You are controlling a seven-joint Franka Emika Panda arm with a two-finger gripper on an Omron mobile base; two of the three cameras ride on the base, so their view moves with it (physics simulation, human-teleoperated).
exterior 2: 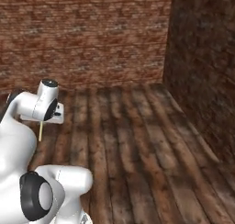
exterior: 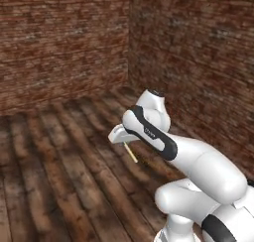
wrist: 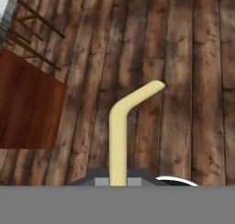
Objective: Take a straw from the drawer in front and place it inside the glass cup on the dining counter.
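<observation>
Gripper [exterior: 124, 139] and straw go together at this moment: the jaws are drawn in tight on the pale yellow straw [exterior: 131, 152], which hangs below the hand as a thin, smooth stick slanting down over the floor. Seen from the left base camera, the hand is a pale wedge at the end of a glossy white arm with dark bands at its joints, and the straw pokes out beneath it.

From the right base camera the gripper [exterior 2: 45, 122] sits at the far left of the frame, a small white block under a rounded wrist, and the straw [exterior 2: 41, 131] drops from it as a short, nearly upright sliver.

The hand camera looks along the straw [wrist: 120, 126]: a matte, round-sectioned tube rising from between the fingertips, straight for most of its length, then bending at an elbow toward the upper right and ending in a rounded tip. At the left edge of that view is a flat, reddish-brown wooden panel [wrist: 25, 106] with a smooth, polished grain, and above it several thin dark rods [wrist: 34, 37] lying at a slant.

Under everything runs a plank floor [exterior: 64, 181] of dark, weathered boards with rough, blotchy grain and visible seams. Two walls of coarse reddish-brown brick [exterior 2: 87, 35] meet in a corner behind the arm.
</observation>
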